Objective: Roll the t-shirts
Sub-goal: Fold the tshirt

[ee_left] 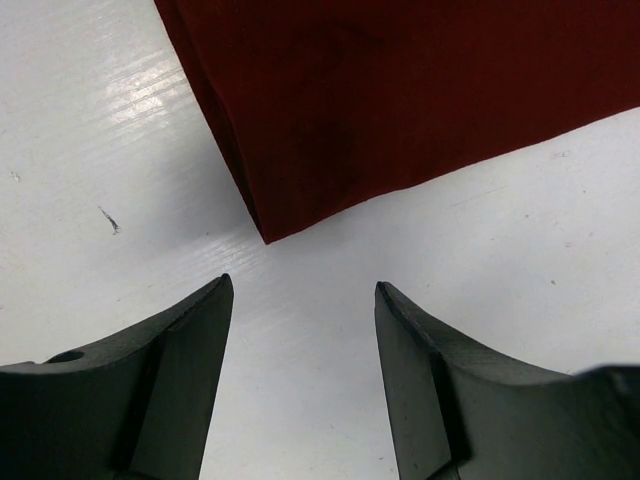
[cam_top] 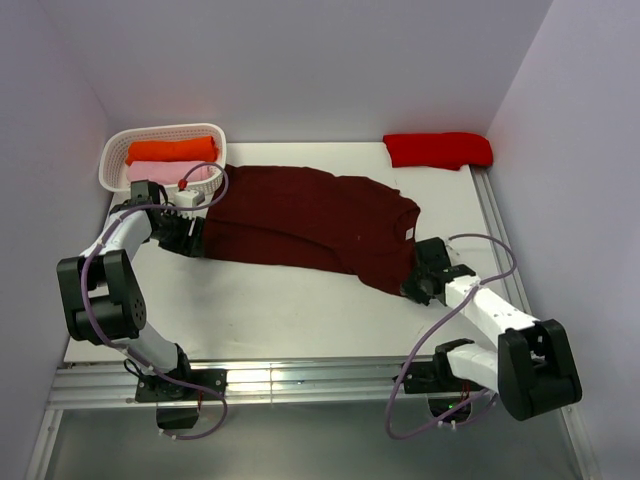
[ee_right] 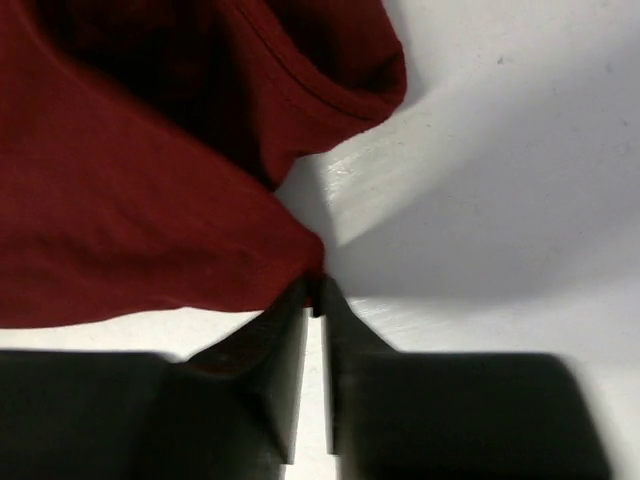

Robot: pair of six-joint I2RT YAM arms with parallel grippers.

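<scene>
A dark maroon t-shirt (cam_top: 300,220) lies spread across the middle of the white table, with a small white label (cam_top: 410,232) near its right end. My left gripper (cam_top: 192,240) is open at the shirt's left corner; in the left wrist view the cloth corner (ee_left: 270,225) lies just beyond my gripper (ee_left: 303,290), apart from the fingers. My right gripper (cam_top: 412,285) is shut on the shirt's right edge; in the right wrist view the maroon cloth (ee_right: 150,220) is pinched at my gripper's tips (ee_right: 313,288).
A white basket (cam_top: 205,133) at the back left holds an orange roll (cam_top: 170,150) and a pink roll (cam_top: 165,172). A folded bright red t-shirt (cam_top: 438,150) lies at the back right. Walls close in on both sides.
</scene>
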